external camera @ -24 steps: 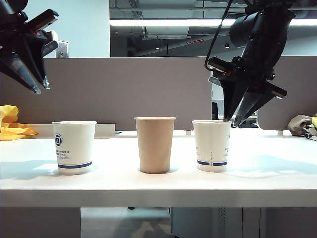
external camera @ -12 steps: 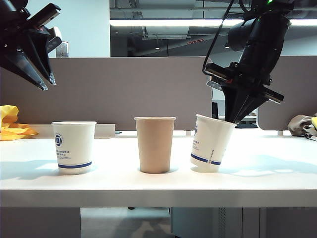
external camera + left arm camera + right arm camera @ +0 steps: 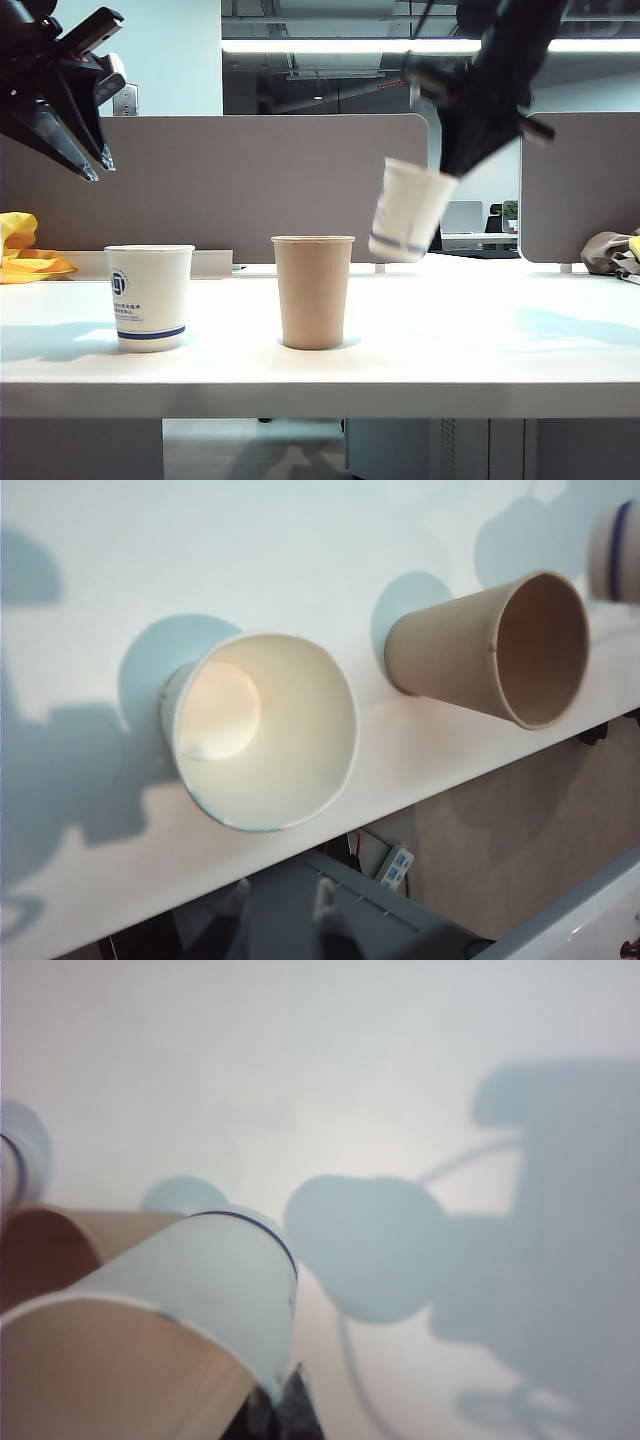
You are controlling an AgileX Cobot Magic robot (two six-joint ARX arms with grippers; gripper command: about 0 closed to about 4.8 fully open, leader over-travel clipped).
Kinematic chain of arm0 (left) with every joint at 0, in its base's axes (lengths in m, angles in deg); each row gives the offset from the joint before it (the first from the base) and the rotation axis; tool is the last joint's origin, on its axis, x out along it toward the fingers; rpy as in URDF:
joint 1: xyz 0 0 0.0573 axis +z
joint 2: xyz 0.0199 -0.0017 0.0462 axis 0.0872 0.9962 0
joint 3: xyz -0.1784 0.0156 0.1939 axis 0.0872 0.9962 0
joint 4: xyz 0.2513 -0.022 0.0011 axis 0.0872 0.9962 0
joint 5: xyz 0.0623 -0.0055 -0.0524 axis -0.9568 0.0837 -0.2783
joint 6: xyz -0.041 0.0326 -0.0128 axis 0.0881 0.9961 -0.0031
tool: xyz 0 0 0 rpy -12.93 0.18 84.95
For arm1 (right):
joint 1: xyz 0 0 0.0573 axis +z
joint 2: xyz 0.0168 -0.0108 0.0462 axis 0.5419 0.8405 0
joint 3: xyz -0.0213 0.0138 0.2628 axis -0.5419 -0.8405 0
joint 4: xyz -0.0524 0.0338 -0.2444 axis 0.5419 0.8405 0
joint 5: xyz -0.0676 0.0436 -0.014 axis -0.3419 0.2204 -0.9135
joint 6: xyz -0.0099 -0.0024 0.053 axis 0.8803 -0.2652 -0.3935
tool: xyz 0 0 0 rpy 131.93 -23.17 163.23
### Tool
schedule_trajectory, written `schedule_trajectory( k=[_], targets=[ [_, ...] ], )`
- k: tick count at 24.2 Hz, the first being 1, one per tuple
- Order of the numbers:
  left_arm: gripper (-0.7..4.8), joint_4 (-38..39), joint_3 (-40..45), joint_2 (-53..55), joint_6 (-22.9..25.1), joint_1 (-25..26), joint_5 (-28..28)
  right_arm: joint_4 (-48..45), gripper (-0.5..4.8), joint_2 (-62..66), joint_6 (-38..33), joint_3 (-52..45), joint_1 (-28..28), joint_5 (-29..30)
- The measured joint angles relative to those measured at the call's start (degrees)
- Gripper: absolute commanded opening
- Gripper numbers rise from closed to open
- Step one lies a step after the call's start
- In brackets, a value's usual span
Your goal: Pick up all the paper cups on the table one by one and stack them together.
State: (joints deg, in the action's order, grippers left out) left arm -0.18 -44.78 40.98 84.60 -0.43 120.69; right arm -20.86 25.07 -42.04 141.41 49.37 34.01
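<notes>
Bright overhead strip light (image 3: 350, 46), soft shadows on white table (image 3: 500, 340), motion-blurred right arm, hazy right wrist view

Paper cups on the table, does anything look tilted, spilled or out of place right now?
Only one: a white cup hangs tilted in the air, pinched at its rim by the right gripper. The tan cup and the other white cup stand upright on the table. The left gripper hovers open.

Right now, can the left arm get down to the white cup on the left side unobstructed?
Probably yes. The left gripper hangs above and left of that white cup, nothing between them. The brown cup stands apart, and the right gripper holds the other white cup aloft.
</notes>
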Motion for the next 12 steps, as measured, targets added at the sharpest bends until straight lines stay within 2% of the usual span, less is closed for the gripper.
schedule_trajectory(
  k=[4, 5, 12],
  targets=[
    [0.87, -1.2, 0.0, 0.0, 0.0, 0.0, 0.0, 1.9, -0.02, 0.0, 0.0, 10.5, 3.2, 1.5],
    [0.90, -1.5, 0.0, 0.0, 0.0, 0.0, 0.0, 1.4, -0.02, -0.1, 0.0, 13.0, 5.6, 1.6],
    [0.90, -2.5, -2.6, 0.0, 0.0, 0.3, -0.2, -3.1, -0.02, 2.0, -1.9, 13.6, 15.6, 1.3]
  ],
)
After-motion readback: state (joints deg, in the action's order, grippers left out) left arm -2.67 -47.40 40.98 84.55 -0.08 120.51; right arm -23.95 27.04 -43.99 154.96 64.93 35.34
